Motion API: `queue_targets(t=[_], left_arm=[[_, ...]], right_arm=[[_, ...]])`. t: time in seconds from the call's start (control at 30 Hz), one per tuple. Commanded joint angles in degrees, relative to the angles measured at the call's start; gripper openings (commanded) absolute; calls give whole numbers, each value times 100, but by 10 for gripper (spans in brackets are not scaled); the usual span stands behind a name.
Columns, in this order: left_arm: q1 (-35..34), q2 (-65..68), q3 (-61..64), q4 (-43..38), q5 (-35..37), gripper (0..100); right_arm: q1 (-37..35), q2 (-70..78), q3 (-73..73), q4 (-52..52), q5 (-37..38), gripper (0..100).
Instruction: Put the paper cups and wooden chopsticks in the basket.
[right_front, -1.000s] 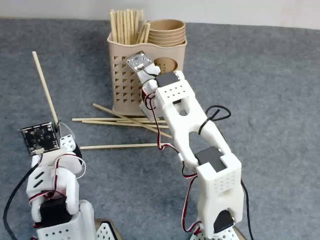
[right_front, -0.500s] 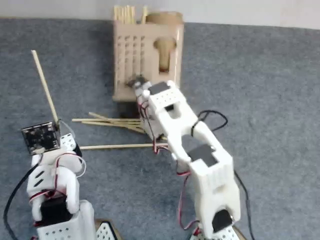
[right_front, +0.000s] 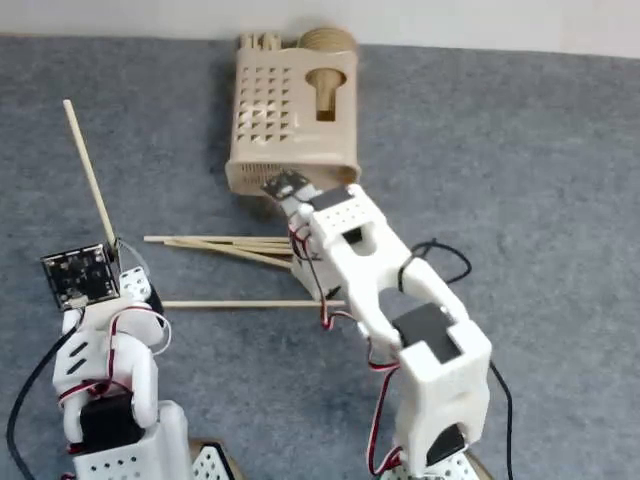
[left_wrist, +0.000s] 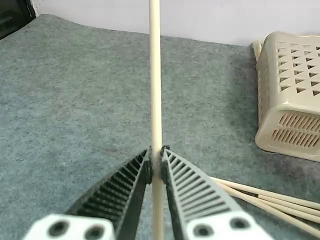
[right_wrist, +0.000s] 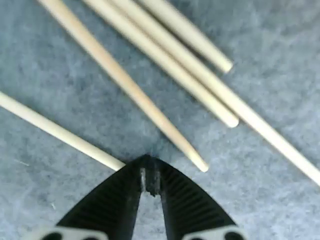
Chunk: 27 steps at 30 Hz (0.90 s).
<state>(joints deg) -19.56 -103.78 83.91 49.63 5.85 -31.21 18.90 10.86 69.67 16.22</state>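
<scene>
Left end effector (left_wrist: 156, 161) is clamped on one chopstick (left_wrist: 155, 75) near its lower end, so the stick stands up and leans away over the worktop (right_front: 520, 200). I judge it is held this way to go point-first into the basket (right_front: 295, 120). Right end effector (right_wrist: 150, 181) has its jaws together and grips nothing. Its tips hang just above the worktop, beside the ends of the loose chopsticks (right_wrist: 165, 60), probably to take one of them. The basket is not upright: it appears tipped onto its back, with the mouth turned away from the arms. Cups (right_front: 328, 40) and packed chopsticks (right_front: 255, 42) show at the mouth. A drop from above will hardly work like this, so the basket likely must be raised first.
</scene>
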Motion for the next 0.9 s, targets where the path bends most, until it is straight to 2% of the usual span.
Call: queue_targets(t=[0.0, 0.27, 0.37, 0.57, 0.73, 0.87], left_arm=[[-75, -31, -40, -105, -53, 8], [-75, -40, -48, -105, -53, 8], [-75, -40, -57, -105, -53, 8], [-92, -40, -57, -97, -53, 8], [-101, -40, -57, -97, -53, 8], [-101, -40, -48, -97, -53, 8]], right_arm=[[-4, -549, 48, -136, 44, 5], [31, -1007, -13, -145, 44, 5], [31, -1253, -198, -453, 44, 5], [13, -1314, -541, -1613, 53, 5], [31, -875, -848, -2809, 70, 6], [180, -356, -1358, -3389, 44, 6]])
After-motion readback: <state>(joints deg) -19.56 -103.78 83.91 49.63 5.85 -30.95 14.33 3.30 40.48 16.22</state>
